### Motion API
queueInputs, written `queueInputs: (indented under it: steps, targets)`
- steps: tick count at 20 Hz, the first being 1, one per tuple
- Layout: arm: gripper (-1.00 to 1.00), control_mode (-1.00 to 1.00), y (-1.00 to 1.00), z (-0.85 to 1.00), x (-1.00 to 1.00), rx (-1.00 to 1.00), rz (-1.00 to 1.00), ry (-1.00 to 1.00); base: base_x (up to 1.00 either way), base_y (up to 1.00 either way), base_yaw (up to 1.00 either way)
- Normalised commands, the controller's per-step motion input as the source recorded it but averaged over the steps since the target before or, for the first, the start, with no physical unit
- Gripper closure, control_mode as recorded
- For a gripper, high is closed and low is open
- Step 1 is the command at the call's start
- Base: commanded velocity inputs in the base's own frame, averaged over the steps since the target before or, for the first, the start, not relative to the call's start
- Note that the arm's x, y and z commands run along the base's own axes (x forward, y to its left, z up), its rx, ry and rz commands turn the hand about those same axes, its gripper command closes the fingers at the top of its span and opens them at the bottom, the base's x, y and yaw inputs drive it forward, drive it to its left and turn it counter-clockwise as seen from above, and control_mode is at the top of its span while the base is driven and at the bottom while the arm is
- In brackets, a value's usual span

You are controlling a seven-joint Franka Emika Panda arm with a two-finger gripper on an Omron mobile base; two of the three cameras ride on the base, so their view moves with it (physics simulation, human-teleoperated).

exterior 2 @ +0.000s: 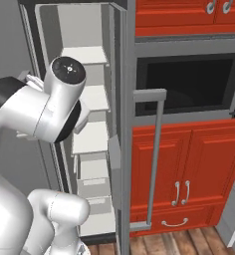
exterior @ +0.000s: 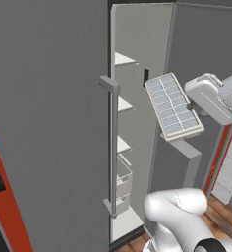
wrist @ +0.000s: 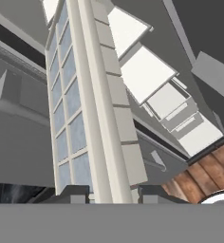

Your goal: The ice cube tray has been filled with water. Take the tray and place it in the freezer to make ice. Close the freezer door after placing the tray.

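Readable text: none anywhere, honestly.
Freezer door (exterior: 49, 123): plain grey, no brand or label.
Ice cube tray (exterior: 173, 106): no markings.
Red cabinets (exterior 2: 184, 164): no lettering.

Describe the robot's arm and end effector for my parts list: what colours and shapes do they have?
The arm is glossy white, built of thick rounded tube segments with bulging elbows. One joint ends in a round black cap, and dark bands show at other joints. The end effector has two small dark grey blocky fingertips. No cables are visible.
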Motion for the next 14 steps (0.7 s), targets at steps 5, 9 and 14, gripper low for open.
queueInputs:
  steps: [5, 9, 14]
  targets:
    - [1.00, 1.00, 0.00, 0.00, 0.00, 0.00, 0.00, 0.00, 0.48, 0.00, 0.09]
    - [1.00, 1.00, 0.00, 0.00, 0.00, 0.00, 0.00, 0.00, 0.35, -0.08, 0.09]
    - [1.00, 1.00, 0.00, 0.00, 0.00, 0.00, 0.00, 0.00, 0.45, -0.01, 0.10]
